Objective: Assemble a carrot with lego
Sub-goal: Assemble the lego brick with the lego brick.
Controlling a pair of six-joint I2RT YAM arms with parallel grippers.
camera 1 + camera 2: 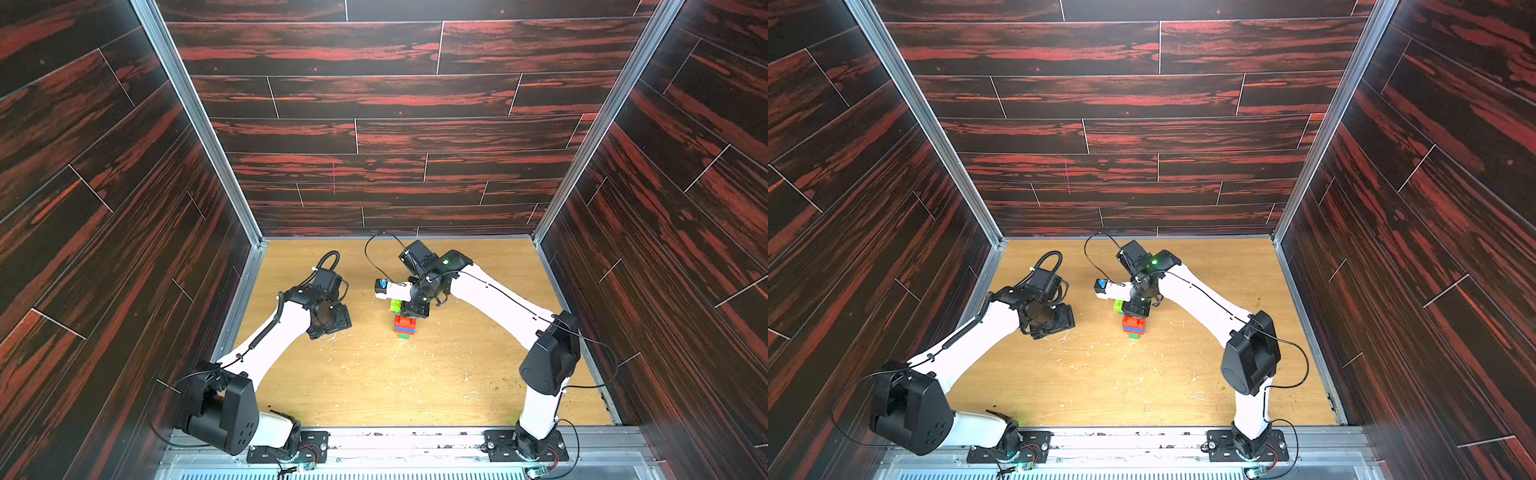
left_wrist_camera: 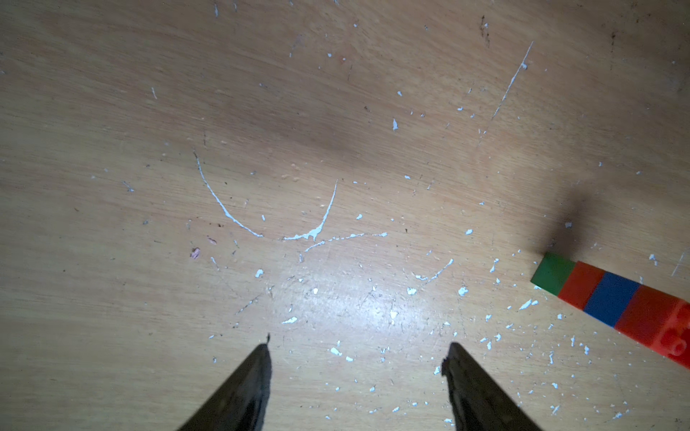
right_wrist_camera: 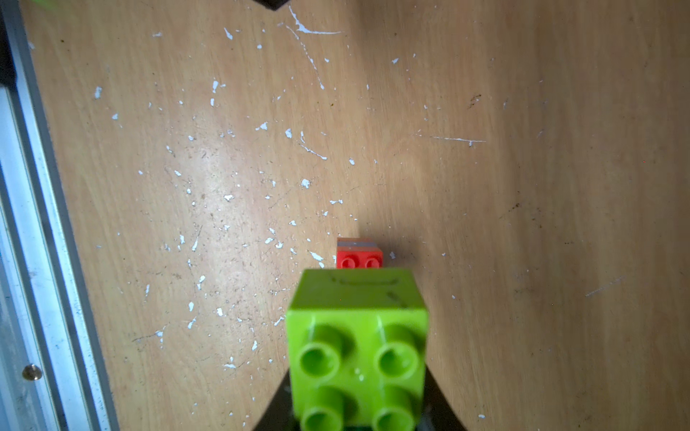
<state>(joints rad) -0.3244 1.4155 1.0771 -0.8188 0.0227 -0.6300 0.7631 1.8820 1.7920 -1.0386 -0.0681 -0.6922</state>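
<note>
The partly built carrot stands upright mid-table in both top views: red, blue and red bricks on a green tip. In the left wrist view the carrot shows at the frame's edge, off to the side of my left gripper. That gripper stands open over bare wood, with nothing between its fingers. My right gripper is shut on a lime brick, held just behind the carrot's studded red top. Other lego is out of view.
The wooden table is scratched and flecked with white. Dark panelled walls enclose it on three sides, and an aluminium rail runs along one edge. Both arm bases sit on the front rail.
</note>
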